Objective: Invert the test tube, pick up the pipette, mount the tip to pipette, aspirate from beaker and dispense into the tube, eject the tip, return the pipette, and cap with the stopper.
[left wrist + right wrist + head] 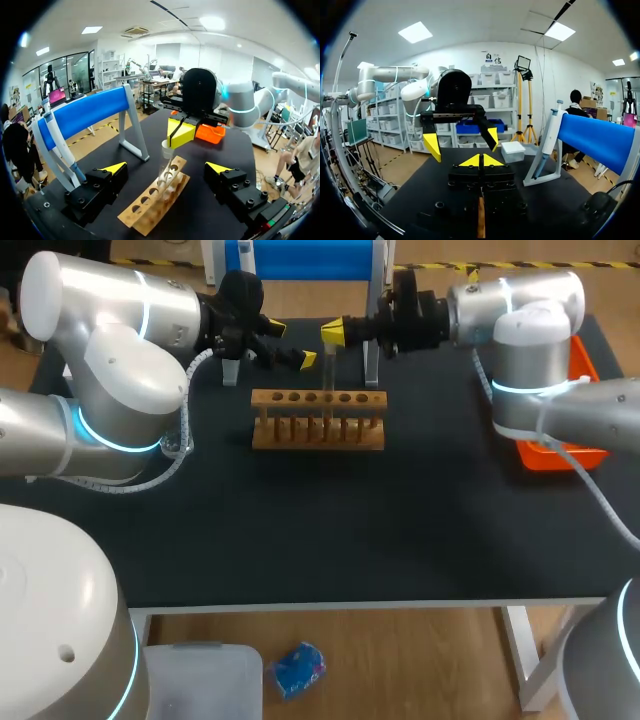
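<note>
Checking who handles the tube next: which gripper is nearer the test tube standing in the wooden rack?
Right. The right gripper sits at the top end of the test tube, fingers together. The left gripper hangs open a little off, the tube ahead of its fingers.

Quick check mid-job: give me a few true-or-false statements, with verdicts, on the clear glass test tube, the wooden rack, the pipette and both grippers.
1. The clear glass test tube stands upright in the wooden rack. True.
2. The left gripper is shut. False: its yellow-tipped fingers are spread apart, with the rack ahead of them.
3. The white pipette hangs on the blue stand. True.
4. The orange plastic tray sits on the left arm's side. False: it is on the right arm's side of the table.
5. The right gripper holds the pipette. False: its tips are together by the test tube's top, over the rack.
</note>
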